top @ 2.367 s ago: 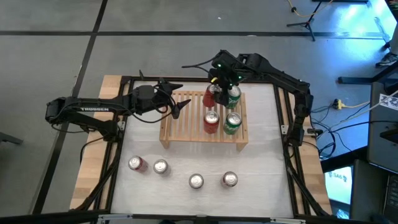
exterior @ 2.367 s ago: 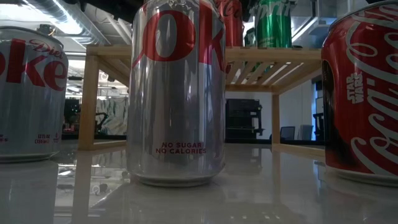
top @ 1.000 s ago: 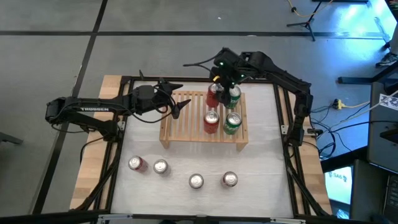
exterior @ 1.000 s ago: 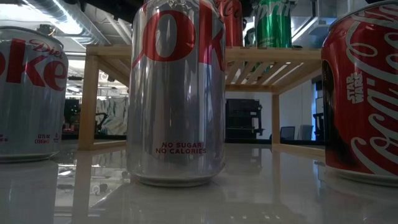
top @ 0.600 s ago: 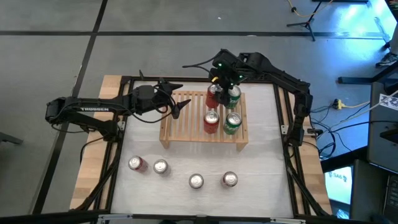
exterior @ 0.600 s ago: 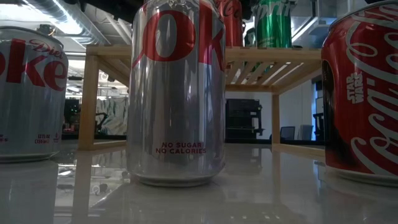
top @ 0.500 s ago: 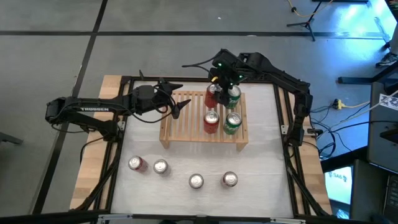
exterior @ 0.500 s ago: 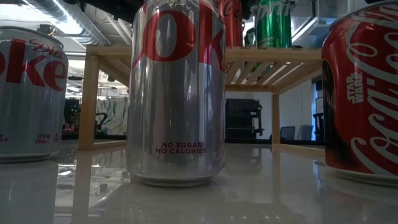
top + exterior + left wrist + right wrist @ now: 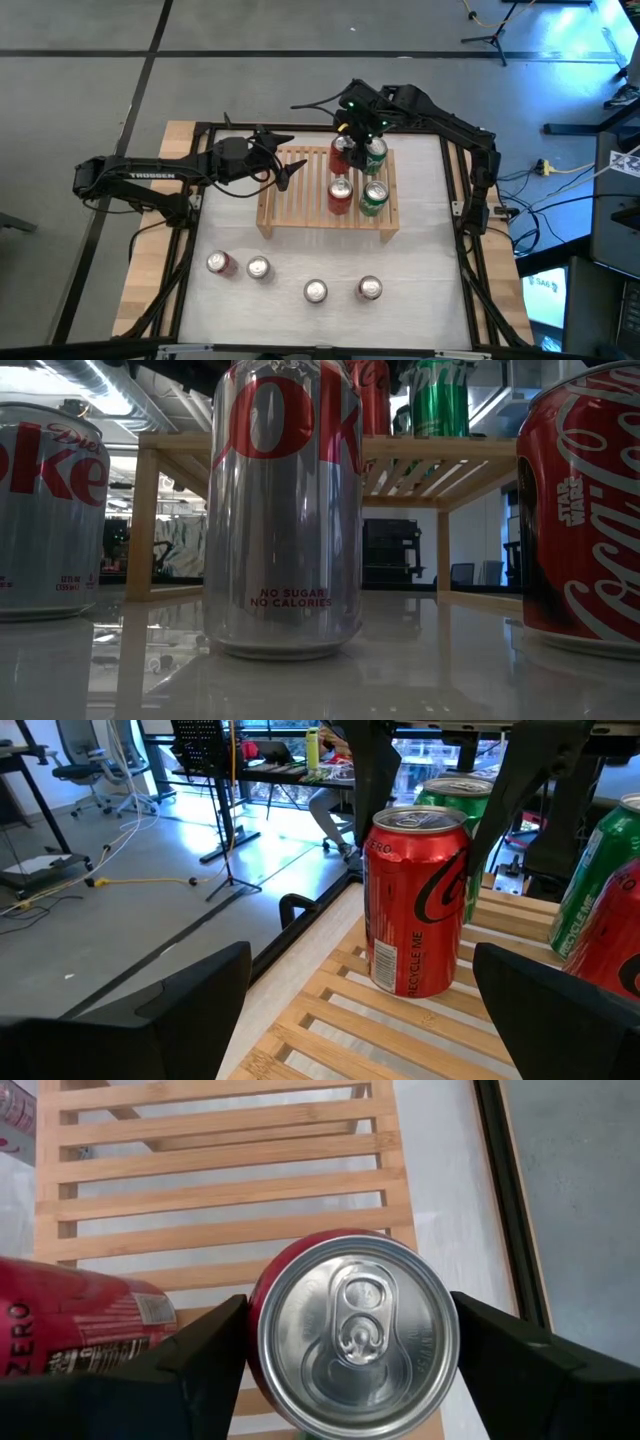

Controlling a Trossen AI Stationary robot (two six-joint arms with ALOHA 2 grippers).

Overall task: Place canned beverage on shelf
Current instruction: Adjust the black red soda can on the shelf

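Near edge of the table (image 9: 430,250): loose cans (image 9: 316,291) standing in a rough row, four in all, none shelved yet.

Mid: the shelf (image 9: 300,200), slatted wood. Its right half carries four upright cans and its left half is bare. The near pair is the near red can (image 9: 340,196) with the near green can (image 9: 373,198) just to its right.

Far: far red can (image 9: 355,1330) stands on the far slats, with the far green can (image 9: 376,153) close on its right. Right gripper (image 9: 352,135) comes down at a slant over it and is pinching it, one finger on each side of the body just under the rim.

Left gripper (image 9: 283,172) hangs spread wide over the bare far-left part of the shelf, holding nothing.

Handling, my read:
- The tab is sealed, so the can is likely full. That means decent weight and a stiff wall under pressure.
- The aluminium skin is smooth and will slip under a weak pinch, and it dents under a hard one.
- It is tall with a narrow base, so it will be tippy on slat gaps. Set the base across two slats.
- Best hold is across the diameter at mid-body or higher, with the fingers square to the wall.
- There's little room next to the green can, so open the fingers away from it.
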